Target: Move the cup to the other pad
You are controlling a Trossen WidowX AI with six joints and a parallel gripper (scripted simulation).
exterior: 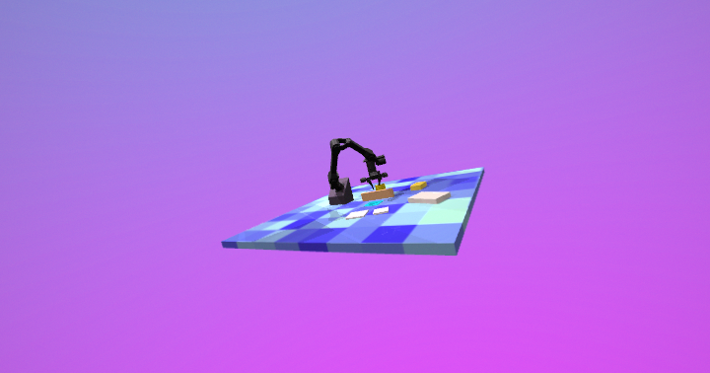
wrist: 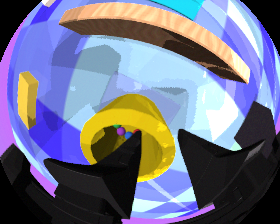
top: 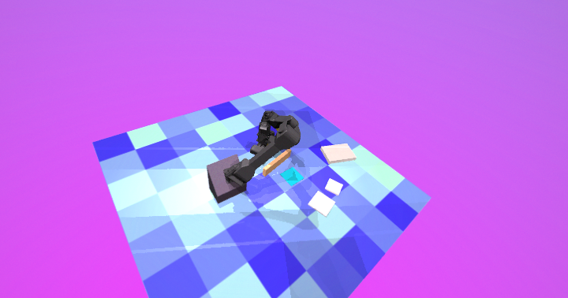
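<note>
So your gripper [top: 262, 139] [exterior: 376, 186] [wrist: 160, 133] has its fingers partway apart, nothing clamped, right by the yellow cup [exterior: 381, 186] [wrist: 133, 107]. Marbles [wrist: 121, 131] are inside it. Past the cup you've got the wooden bar [top: 277, 162] [exterior: 378, 194] [wrist: 156, 27], then the cyan pad [top: 292, 176] [exterior: 374, 203] [wrist: 183, 6].

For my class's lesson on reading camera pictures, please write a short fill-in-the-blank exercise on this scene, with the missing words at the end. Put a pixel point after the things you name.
1. The cup [exterior: 380, 186] [wrist: 161, 137] is coloured ____.
2. In the wrist view, small marbles [wrist: 121, 131] lie inside the ____.
3. In the exterior view, the wooden bar [top: 277, 162] [exterior: 377, 194] [wrist: 156, 25] partly hides the ____.
4. The gripper's [exterior: 375, 186] [wrist: 160, 132] two fingertips are coloured ____.

Missing words: yellow; cup; cup; black.
</note>
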